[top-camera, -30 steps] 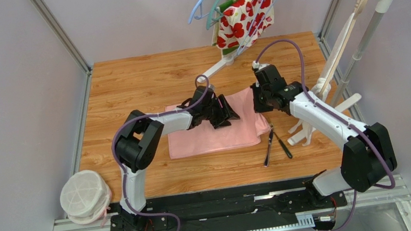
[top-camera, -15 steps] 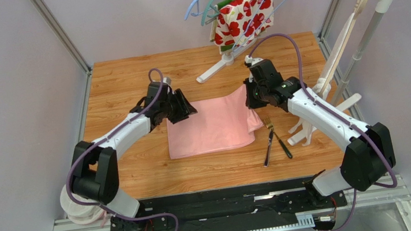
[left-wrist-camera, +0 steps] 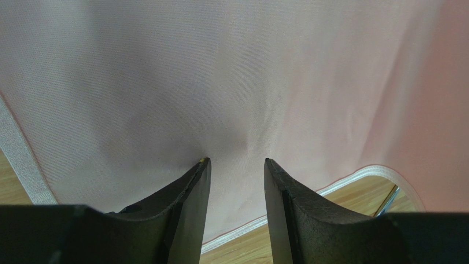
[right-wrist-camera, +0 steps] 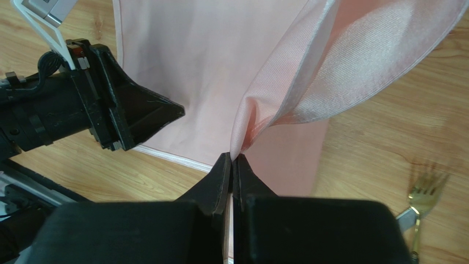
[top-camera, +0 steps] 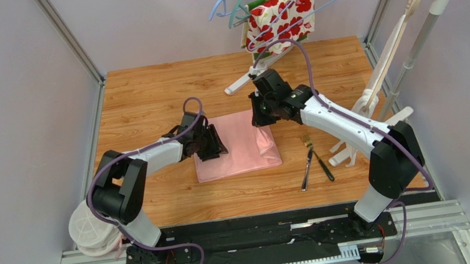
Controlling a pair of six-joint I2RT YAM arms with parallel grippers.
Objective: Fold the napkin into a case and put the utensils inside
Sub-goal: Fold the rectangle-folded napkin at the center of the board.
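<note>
The light-pink napkin (top-camera: pixel 237 154) lies flat mid-table, its right part lifted and curled over to the left. My right gripper (top-camera: pixel 258 119) is shut on that lifted fold (right-wrist-camera: pixel 286 104), pinching the cloth at its tips (right-wrist-camera: pixel 232 158). On the napkin's left part my left gripper (top-camera: pixel 216 146) stands open, its tips (left-wrist-camera: pixel 236 162) pressing on the flat cloth (left-wrist-camera: pixel 247 82) with nothing between them. A fork (top-camera: pixel 307 155) and a darker thin utensil (top-camera: pixel 324 166) lie on the wood to the right of the napkin; the fork's tines (right-wrist-camera: pixel 426 188) show in the right wrist view. No case shows.
A red-and-white floral cloth (top-camera: pixel 280 19) hangs with blue hangers on a rail at the back. A white rack (top-camera: pixel 379 93) stands at the right edge. A white round object (top-camera: pixel 95 224) sits at the near left corner. Bare wood surrounds the napkin.
My right gripper has carried the napkin's right edge up and leftward, folding it over. My left gripper left the napkin's middle, swung left, then settled on the left part with narrower jaws.
</note>
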